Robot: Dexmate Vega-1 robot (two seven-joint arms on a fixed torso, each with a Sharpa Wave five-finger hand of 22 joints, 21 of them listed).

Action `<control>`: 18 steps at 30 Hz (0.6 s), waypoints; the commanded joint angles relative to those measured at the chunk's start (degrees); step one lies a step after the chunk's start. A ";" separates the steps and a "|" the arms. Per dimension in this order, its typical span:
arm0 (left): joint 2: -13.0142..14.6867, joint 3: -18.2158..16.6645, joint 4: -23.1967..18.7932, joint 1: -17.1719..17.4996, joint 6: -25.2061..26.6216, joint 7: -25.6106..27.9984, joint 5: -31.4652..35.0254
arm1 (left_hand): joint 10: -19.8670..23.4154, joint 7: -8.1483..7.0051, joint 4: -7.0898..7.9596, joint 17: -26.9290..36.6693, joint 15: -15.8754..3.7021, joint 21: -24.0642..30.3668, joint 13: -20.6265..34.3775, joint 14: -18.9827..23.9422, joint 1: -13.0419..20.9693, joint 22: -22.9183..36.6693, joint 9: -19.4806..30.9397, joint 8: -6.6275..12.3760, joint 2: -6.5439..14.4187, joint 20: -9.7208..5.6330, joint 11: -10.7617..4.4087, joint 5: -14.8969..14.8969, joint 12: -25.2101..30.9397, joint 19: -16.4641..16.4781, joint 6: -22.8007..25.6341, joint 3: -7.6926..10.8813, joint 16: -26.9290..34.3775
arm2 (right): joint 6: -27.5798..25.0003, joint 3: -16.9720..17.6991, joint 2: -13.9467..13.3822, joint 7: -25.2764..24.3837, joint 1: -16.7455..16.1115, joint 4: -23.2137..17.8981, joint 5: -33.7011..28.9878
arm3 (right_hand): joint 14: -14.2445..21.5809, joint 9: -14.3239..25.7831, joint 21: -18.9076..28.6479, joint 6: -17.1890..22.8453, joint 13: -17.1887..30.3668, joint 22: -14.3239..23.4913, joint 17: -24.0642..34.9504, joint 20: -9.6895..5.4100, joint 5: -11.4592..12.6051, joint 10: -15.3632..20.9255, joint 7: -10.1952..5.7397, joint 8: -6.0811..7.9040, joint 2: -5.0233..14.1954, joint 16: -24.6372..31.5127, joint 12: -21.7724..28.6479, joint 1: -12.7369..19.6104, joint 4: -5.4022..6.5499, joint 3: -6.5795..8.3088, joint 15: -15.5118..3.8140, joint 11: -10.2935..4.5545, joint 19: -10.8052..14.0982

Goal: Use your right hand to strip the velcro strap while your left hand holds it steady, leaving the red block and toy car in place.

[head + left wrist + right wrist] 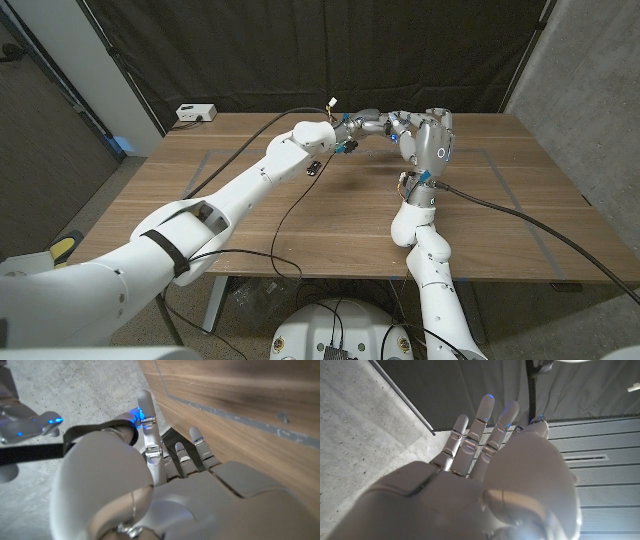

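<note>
No readable writing or brand marks on anything in view.

Head view, left to right: a white box [196, 113] with a cable sits at the table's far left corner, upper left of the frame. The wooden table [240, 235] has a brown grain surface with a faint pale rectangle outlined on it. The left arm, glossy white shell with a black band near the elbow, runs from the lower left up to centre frame. A small dark object [314, 168], possibly the toy car, lies on the table just under the left forearm; too small to tell for sure.

The left hand [345, 135] is raised above the table at upper centre, metal fingers with blue lights reaching right toward the right hand [425, 135], which stands upright on a bent white arm rising from the lower right.

Left wrist view: the black velcro strap [30, 451], flat woven band, runs from the left edge of the frame and loops around the left hand's thumb [120, 435]; the hand pinches it there. Other fingers [197, 442] extend loosely, apart.

Right wrist view: the right hand's fingers [482, 425] stretch upward, close side by side; whether they grip the strap I cannot tell.
</note>
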 commanded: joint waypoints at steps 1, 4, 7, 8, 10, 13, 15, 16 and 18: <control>2.44 2.16 -4.31 2.12 -8.04 10.60 13.94 | 0.10 -0.92 0.55 0.51 -3.30 0.87 0.34 0.02 -0.97 0.12 -0.66 -0.47 0.21 -0.49 -0.93 0.06 -0.09 0.68 -0.12 -0.32 0.58 | 0.95 0.60 1.01 0.00 -0.52 -1.56 -0.05 | 0.67 0.66 0.89 0.76 0.03 0.21 0.58 -8.74 -0.13 0.88 -0.12 0.08 -0.02 0.62 0.58 0.06 -0.25 -0.09 -4.50 0.01 -0.51; 3.23 2.95 -5.65 2.44 -8.97 13.56 18.70 | 0.18 -1.44 0.61 0.64 -3.37 1.10 0.38 0.05 -1.21 0.10 -1.09 -0.75 0.23 -0.66 -1.04 -0.29 0.00 0.99 -0.32 -0.93 0.74 | 0.76 0.53 0.88 0.00 -0.60 -1.96 -0.12 | 0.90 1.12 1.57 0.94 -0.02 0.27 0.80 -8.75 -0.29 1.21 -0.11 0.00 0.04 0.99 0.87 -0.01 -0.22 -0.08 -4.48 -0.01 -0.78; 3.67 3.20 -6.61 2.61 -9.16 14.60 21.42 | 0.11 -1.77 0.52 0.71 -3.74 1.22 0.41 0.11 -1.25 0.08 -1.49 -0.93 0.18 -0.79 -1.36 -0.67 0.01 1.02 -0.31 -1.46 0.87 | 0.34 0.27 0.64 0.00 -0.76 -2.48 -0.05 | 1.07 1.43 1.98 1.01 -0.17 0.28 0.88 -8.76 -0.38 1.35 -0.13 -0.01 0.06 1.24 0.94 0.00 -0.24 -0.03 -4.48 0.01 -0.92; 3.90 3.44 -7.10 2.71 -9.22 15.57 23.05 | 0.02 -1.85 0.52 0.72 -3.70 1.25 0.41 0.09 -1.26 0.08 -1.55 -0.96 0.18 -0.76 -1.41 -0.73 -0.02 1.04 -0.33 -1.54 0.87 | -0.17 0.12 0.55 0.00 -0.91 -2.89 -0.25 | 1.14 1.53 2.13 1.01 -0.16 0.29 0.91 -8.77 -0.42 1.34 -0.14 -0.01 0.10 1.32 0.98 0.01 -0.24 0.01 -4.49 0.00 -0.92; 4.12 3.60 -7.76 2.87 -9.03 16.42 25.00 | -0.04 -1.98 0.52 0.76 -3.76 1.31 0.42 0.09 -1.31 0.07 -1.72 -1.01 0.18 -0.83 -1.53 -0.90 -0.03 1.09 -0.24 -1.77 0.93 | -0.06 0.17 0.64 0.00 -1.00 -3.12 -0.06 | 1.27 1.90 2.57 1.03 -0.18 0.29 0.95 -8.77 -0.55 1.28 -0.16 0.00 0.10 1.55 1.07 0.05 -0.27 0.06 -4.48 0.01 -1.04; 4.56 4.06 -8.58 3.02 -9.05 17.98 28.50 | -0.42 -2.30 0.54 0.87 -3.76 1.39 0.45 -0.04 -1.37 0.05 -2.14 -1.18 0.30 -0.85 -1.63 -1.32 -0.16 1.03 -0.15 -2.26 1.01 | -0.76 0.03 0.65 0.00 -1.20 -3.47 -0.22 | 1.31 2.33 3.06 1.07 -0.22 0.30 0.99 -8.79 -0.69 1.46 -0.17 0.01 0.13 1.78 1.26 0.11 -0.31 0.14 -4.47 0.03 -1.24; 4.95 4.55 -9.32 3.24 -8.98 20.15 32.02 | -0.97 -2.52 0.56 0.95 -3.76 1.45 0.46 -0.17 -1.41 0.03 -2.48 -1.24 0.38 -0.89 -1.53 -1.65 -0.37 0.98 0.09 -2.63 1.06 | -0.66 0.15 0.83 0.00 -1.27 -3.62 -0.17 | 1.31 2.75 3.53 1.19 0.15 0.27 1.03 -8.77 -0.84 1.26 -0.23 0.03 0.16 1.99 1.55 0.10 -0.28 0.16 -4.46 0.01 -1.40; 5.13 4.78 -9.79 3.43 -8.78 21.44 33.97 | -0.92 -2.58 0.55 0.96 -3.82 1.47 0.46 -0.14 -1.46 0.02 -2.56 -1.26 0.29 -0.90 -1.58 -1.74 -0.35 0.96 0.13 -2.77 1.09 | -0.56 0.22 0.92 0.00 -1.30 -3.66 -0.13 | 1.29 2.83 3.62 1.16 0.11 0.26 1.03 -8.77 -0.87 1.23 -0.19 0.02 0.17 2.02 1.53 0.07 -0.26 0.16 -4.46 0.02 -1.43; 5.41 5.10 -10.45 3.79 -8.66 23.85 37.36 | -0.97 -2.99 0.57 0.99 -4.00 1.51 0.47 -0.07 -1.56 0.01 -2.78 -1.32 0.20 -0.92 -1.68 -1.99 -0.36 0.96 0.22 -3.05 1.17 | -0.53 0.28 1.10 0.00 -1.41 -3.86 -0.18 | 1.28 3.34 4.27 1.24 -0.17 0.23 1.07 -8.80 -1.12 1.32 -0.15 -0.01 0.18 2.31 1.58 0.03 -0.25 0.24 -4.47 0.06 -1.67</control>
